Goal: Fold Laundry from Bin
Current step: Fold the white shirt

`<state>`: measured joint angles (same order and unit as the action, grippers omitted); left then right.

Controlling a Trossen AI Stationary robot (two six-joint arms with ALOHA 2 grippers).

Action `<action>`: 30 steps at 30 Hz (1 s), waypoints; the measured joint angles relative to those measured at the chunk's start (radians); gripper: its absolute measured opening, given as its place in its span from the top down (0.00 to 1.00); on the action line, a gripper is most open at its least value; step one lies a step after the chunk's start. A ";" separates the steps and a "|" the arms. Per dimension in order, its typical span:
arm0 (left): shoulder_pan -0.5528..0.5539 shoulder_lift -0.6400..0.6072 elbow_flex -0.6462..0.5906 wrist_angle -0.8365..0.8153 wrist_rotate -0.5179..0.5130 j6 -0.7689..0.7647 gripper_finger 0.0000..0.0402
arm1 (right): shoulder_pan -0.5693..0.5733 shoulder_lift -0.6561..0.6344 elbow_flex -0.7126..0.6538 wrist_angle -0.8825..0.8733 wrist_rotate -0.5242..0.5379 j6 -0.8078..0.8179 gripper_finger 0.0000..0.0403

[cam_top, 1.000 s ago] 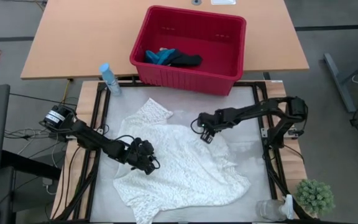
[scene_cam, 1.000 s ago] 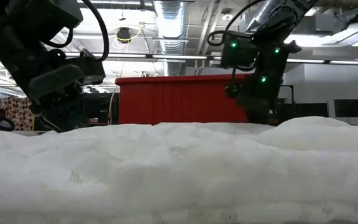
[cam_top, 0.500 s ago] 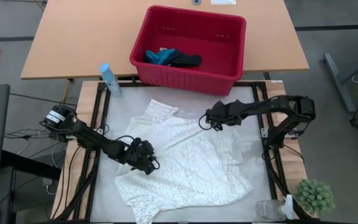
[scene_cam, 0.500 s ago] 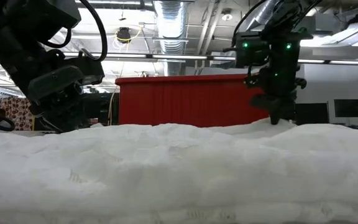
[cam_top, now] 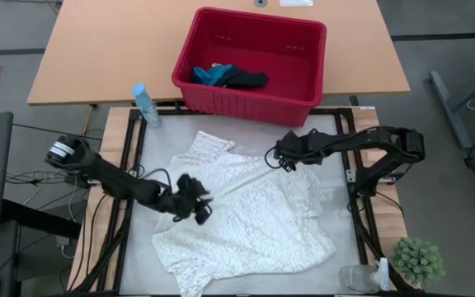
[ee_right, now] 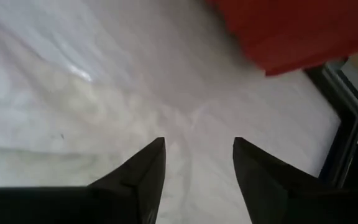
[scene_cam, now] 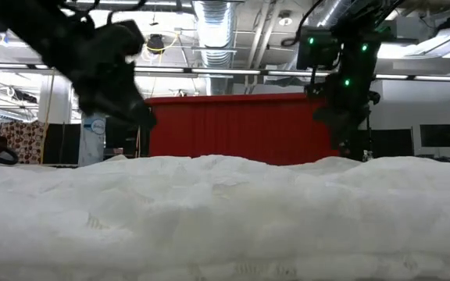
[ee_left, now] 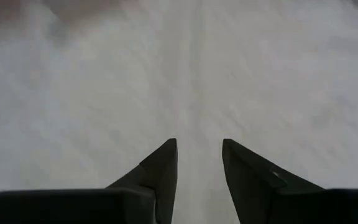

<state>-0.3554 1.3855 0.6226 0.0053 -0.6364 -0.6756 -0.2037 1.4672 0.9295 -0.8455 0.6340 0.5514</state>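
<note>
Right pincer [cam_top: 280, 162] open, empty, over white cloth [cam_top: 246, 219]; left pincer [cam_top: 195, 203] parted, empty. Cloth spread, unfolded; two items left in bin [cam_top: 303, 49].

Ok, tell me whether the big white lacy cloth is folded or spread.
Spread, unfolded: the white lacy cloth lies rumpled across the mat, its edges mostly out flat.

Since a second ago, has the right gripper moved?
Yes. The right gripper moved toward the red rectangular plastic bin, over the white lacy cloth.

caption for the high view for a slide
Both hands, left and right, over the white lacy cloth; red bin behind.
</note>
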 joint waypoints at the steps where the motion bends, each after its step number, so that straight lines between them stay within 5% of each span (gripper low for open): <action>1: 0.015 -0.021 0.001 0.000 -0.086 0.052 0.70 | 0.008 -0.019 0.000 0.009 0.002 0.000 0.47; 4: 0.110 -0.086 0.005 0.027 -0.222 0.183 0.70 | 0.042 -0.078 0.000 0.039 0.004 0.002 0.47; 10: 0.402 -0.082 -0.031 0.180 0.144 0.372 0.74 | 0.125 -0.201 0.000 0.077 0.001 0.036 0.49; 14: 0.530 -0.024 -0.033 0.285 0.312 0.433 0.88 | 0.185 -0.262 0.001 0.109 0.001 0.050 0.50; 17: 0.582 0.035 -0.032 0.370 0.433 0.457 0.98 | 0.220 -0.287 0.001 0.137 0.002 0.051 0.50; 24: 0.652 0.201 -0.033 0.401 0.523 0.417 1.00 | 0.282 -0.284 0.001 0.152 0.002 0.058 0.50; 30: 0.662 0.301 -0.031 0.436 0.479 0.392 1.00 | 0.318 -0.284 0.001 0.137 0.002 0.121 0.50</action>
<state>0.3063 1.6862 0.5911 0.4415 -0.1577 -0.2841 0.1145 1.1831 0.9302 -0.7081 0.6361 0.6721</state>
